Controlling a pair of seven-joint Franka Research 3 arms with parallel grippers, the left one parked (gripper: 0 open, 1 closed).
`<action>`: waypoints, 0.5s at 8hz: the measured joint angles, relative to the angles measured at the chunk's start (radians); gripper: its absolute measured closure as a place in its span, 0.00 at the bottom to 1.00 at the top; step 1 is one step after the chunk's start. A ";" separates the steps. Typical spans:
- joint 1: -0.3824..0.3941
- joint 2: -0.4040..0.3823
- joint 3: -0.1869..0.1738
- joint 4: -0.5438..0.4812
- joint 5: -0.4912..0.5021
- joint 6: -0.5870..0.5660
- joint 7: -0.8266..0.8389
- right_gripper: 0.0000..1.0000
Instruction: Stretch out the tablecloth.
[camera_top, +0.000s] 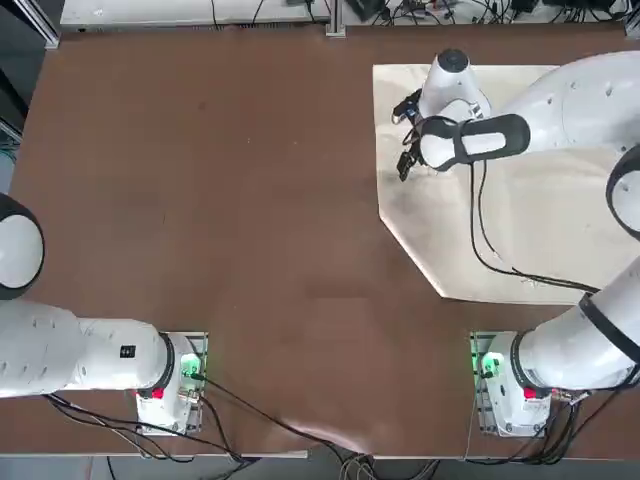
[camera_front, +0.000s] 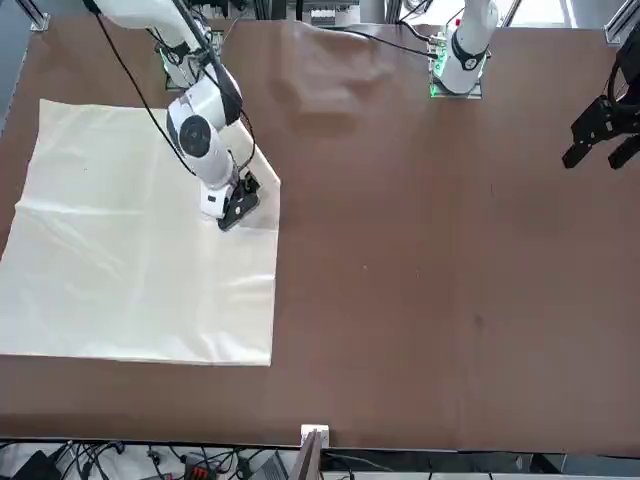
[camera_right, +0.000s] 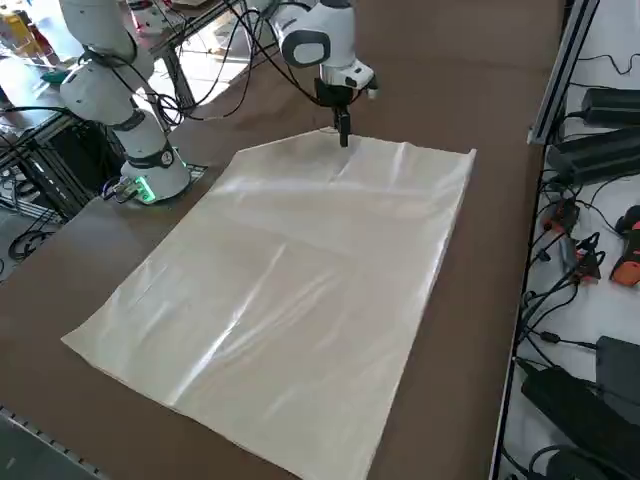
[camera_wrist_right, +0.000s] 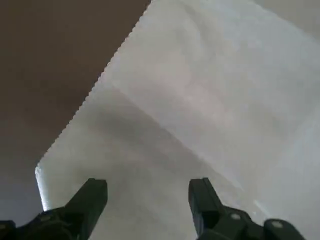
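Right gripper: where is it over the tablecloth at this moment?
In the top view the right gripper, open and holding nothing, hangs above the tablecloth by its inner edge, the one facing the table's bare middle.

Robotics lab, bare brown counter (camera_top: 220, 200) with robot arm bases bolted at its edge, loose cables (camera_right: 570, 270), power bricks and metal framing around it

Even, bright overhead light falls on the brown surface (camera_top: 220, 200), and shadows are soft and short. The tablecloth (camera_right: 300, 290) shows pale glare streaks along its creases. Up close at the wrist, the cloth looks soft and hazy.
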 joint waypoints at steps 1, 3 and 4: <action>0.033 -0.004 0.000 -0.015 -0.002 0.006 -0.001 0.00; 0.107 -0.025 0.001 -0.051 -0.002 0.013 0.000 0.00; 0.137 -0.039 0.001 -0.080 -0.002 0.023 0.000 0.00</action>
